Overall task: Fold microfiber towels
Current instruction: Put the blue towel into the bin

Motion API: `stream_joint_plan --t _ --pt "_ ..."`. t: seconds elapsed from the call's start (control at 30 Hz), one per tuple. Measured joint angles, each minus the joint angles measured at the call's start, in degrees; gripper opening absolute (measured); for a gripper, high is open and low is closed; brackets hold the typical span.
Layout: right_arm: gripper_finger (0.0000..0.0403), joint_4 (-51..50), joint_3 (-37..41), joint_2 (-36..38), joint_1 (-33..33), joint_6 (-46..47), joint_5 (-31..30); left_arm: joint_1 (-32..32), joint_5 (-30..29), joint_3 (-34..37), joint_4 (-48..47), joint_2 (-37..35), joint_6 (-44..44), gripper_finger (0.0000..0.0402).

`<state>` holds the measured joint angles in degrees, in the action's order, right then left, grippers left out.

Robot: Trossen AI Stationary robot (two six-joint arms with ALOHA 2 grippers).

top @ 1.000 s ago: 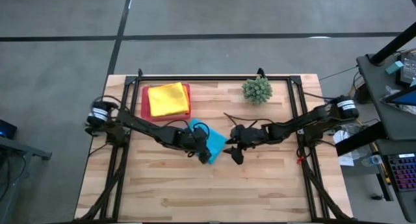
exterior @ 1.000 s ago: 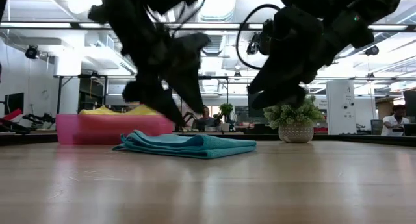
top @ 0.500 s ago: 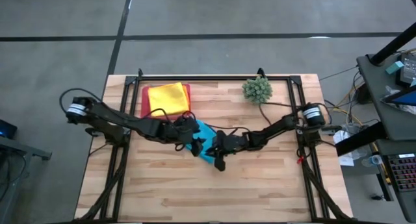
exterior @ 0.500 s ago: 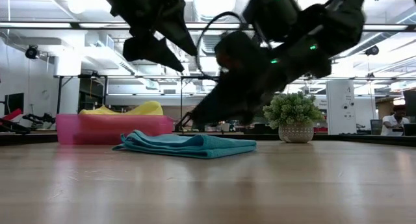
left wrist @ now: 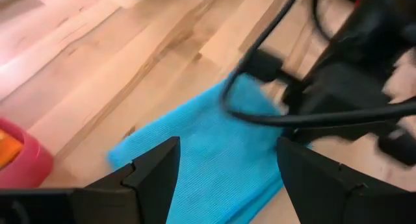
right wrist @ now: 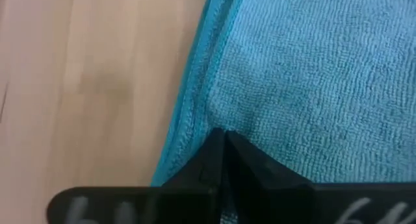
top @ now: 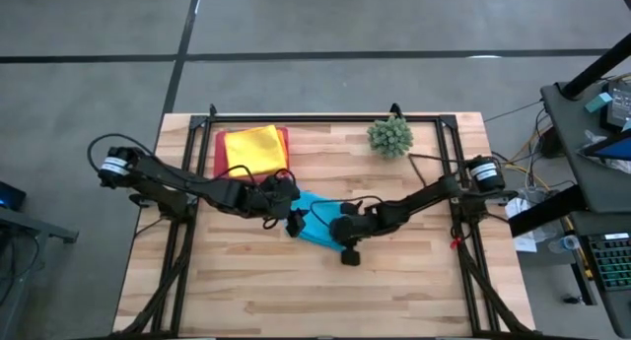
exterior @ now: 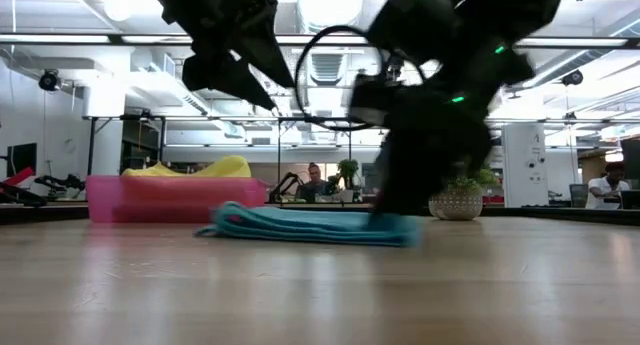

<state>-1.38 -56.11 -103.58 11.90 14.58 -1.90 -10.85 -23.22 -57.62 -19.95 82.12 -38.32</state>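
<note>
The right gripper point(top: 347, 243) is down on the near edge of the blue towel point(top: 317, 220), which lies in the middle of the wooden counter point(top: 256, 291), and its fingers point(right wrist: 224, 160) are pressed together on the cloth. The left gripper point(top: 292, 214) hangs above the towel's far left side with its fingers point(left wrist: 153, 169) spread wide, holding nothing. Farther back, a yellow towel point(top: 253, 149) sits on the pink tray point(top: 219, 155), and a small green plant point(top: 390, 135) stands near the counter's back edge.
</note>
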Motion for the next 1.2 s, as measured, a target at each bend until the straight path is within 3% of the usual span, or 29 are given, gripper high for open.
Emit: stream_joint_plan --t 0.13,0.27,0.4,0.63,0.83,1.2 --pt "0.0012 -11.4 0.6 4.5 1.8 -5.5 -0.4 0.0 0.2 0.0 -0.4 0.2 -0.3 0.0239" --pt "0.0013 -23.3 1.5 10.0 3.8 -10.9 -5.1 -0.1 0.4 0.0 -0.5 0.2 -2.9 0.0239" --pt "0.0013 -26.6 2.8 16.9 5.1 -8.9 -11.8 -0.2 1.5 0.2 -0.1 0.8 -5.9 0.0239" --pt "0.0013 -28.1 6.7 28.0 5.1 6.9 -11.8 -1.3 2.9 2.0 0.2 4.5 -17.6 0.0239" --pt "0.0013 -26.4 13.4 34.7 5.0 26.2 -11.6 -3.5 5.8 4.6 5.6 9.3 -30.4 0.0239" --pt "0.002 -15.3 25.8 37.5 5.0 41.9 -11.5 -4.2 6.7 4.5 15.9 17.8 -34.7 0.0239"
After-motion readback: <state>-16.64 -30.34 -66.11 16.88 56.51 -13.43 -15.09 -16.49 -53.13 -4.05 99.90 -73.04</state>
